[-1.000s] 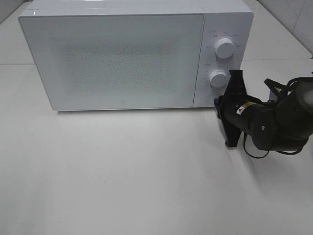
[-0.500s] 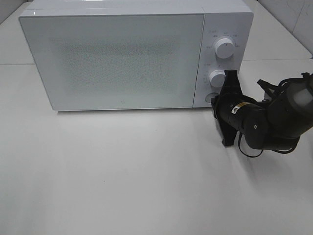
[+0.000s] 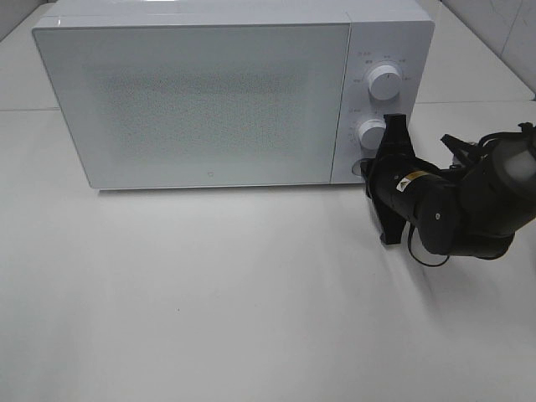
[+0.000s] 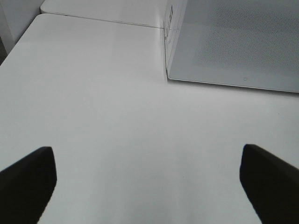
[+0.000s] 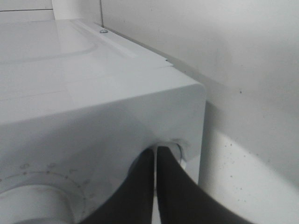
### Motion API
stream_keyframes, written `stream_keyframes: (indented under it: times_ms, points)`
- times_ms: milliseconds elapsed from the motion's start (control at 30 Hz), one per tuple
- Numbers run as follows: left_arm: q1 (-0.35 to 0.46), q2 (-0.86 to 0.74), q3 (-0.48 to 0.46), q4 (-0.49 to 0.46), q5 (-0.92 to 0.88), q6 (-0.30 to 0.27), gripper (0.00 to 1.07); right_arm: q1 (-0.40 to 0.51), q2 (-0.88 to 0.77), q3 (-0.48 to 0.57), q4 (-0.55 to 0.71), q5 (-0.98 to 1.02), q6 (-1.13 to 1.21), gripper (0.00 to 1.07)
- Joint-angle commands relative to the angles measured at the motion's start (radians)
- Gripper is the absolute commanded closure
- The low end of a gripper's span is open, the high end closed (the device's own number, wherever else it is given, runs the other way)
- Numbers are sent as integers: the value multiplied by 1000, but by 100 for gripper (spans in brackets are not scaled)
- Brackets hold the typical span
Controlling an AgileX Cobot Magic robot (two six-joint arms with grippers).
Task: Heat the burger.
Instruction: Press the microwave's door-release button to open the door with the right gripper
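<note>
A white microwave (image 3: pixel 201 100) sits at the back of the pale surface (image 3: pixel 209 293), its speckled door (image 3: pixel 193 109) shut. On the panel beside the door, the upper knob (image 3: pixel 383 82) stands right above the lower knob (image 3: pixel 373 134). A tiled wall (image 3: pixel 507 29) shows behind.

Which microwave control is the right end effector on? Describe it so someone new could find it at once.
Start at the white microwave and the control panel right of its door. An upper knob and a lower knob stack there; the button sits below both, at the panel's bottom. It is smaller and flatter than the knobs, and the shut right end effector meets it.
</note>
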State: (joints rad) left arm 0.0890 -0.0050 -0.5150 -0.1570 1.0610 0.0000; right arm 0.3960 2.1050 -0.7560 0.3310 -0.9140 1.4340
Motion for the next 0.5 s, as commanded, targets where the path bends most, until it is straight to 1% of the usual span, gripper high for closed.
stream_keyframes:
  times_ms: [33,300,500]
  points:
    - [2,-9,1,2,-1,0,4,-15,-36,-22,24,-125,-17,107]
    - [2,-9,1,2,-1,0,4,-15,-36,-22,30,-163,-31,107]
    - [2,-9,1,2,-1,0,4,-15,-34,-24,85,-229,-60,107]
